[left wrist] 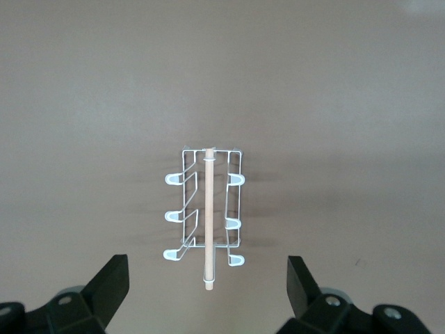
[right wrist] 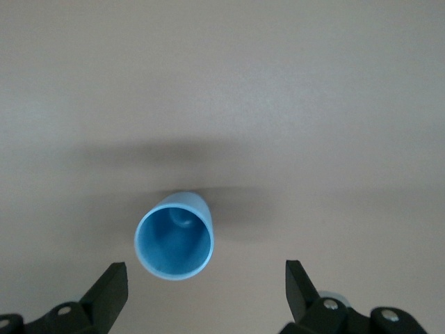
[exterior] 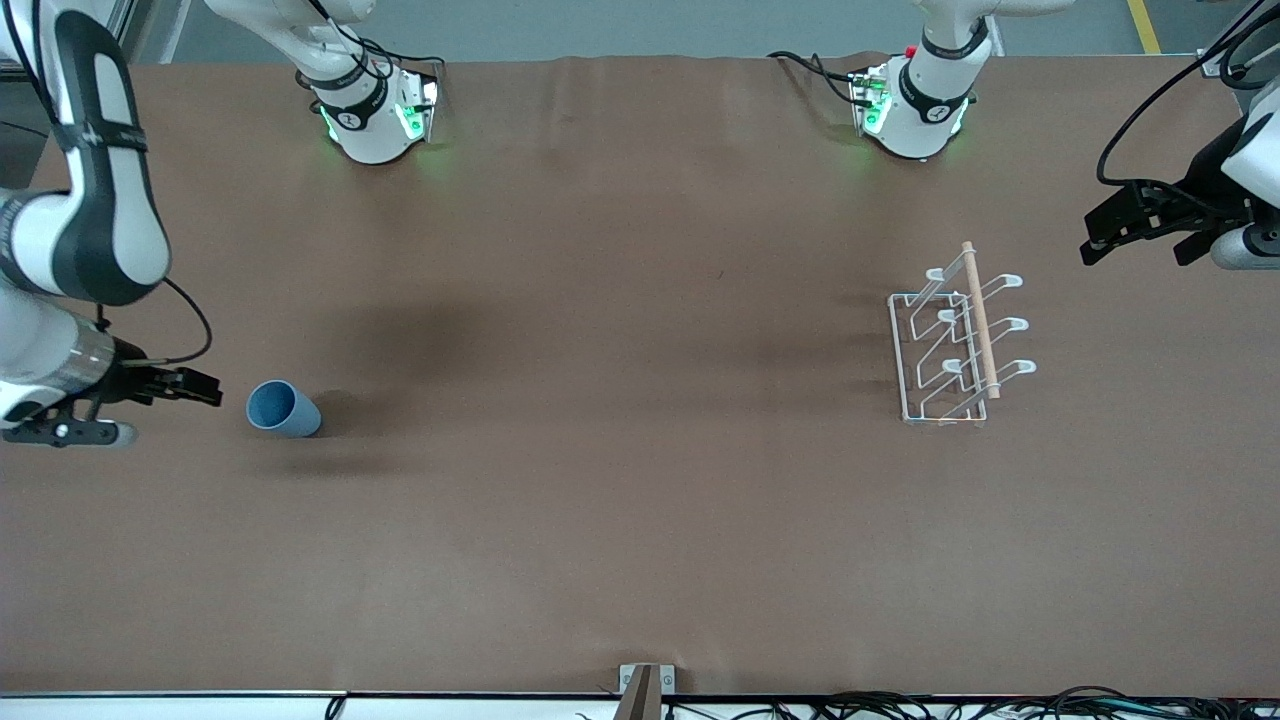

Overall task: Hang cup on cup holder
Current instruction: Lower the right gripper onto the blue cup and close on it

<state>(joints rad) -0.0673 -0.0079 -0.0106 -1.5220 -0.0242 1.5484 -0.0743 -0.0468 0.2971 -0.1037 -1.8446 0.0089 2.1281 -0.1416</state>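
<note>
The light-blue cup (exterior: 283,409) appears to stand upright, mouth up, on the brown table near the right arm's end. Its open mouth shows in the right wrist view (right wrist: 174,240). My right gripper (exterior: 195,388) hangs open and empty above the table beside the cup, its black fingers (right wrist: 111,285) apart and clear of the cup. The white wire cup holder (exterior: 955,345) with a wooden dowel (exterior: 980,320) stands near the left arm's end, its prongs bare. My left gripper (exterior: 1100,232) is open and empty in the air beside it, and the left wrist view looks down on the holder (left wrist: 206,209).
Both arm bases (exterior: 375,110) (exterior: 915,110) stand along the table's edge farthest from the front camera. Cables (exterior: 900,705) lie along the edge nearest to it. The brown table (exterior: 620,400) stretches bare between cup and holder.
</note>
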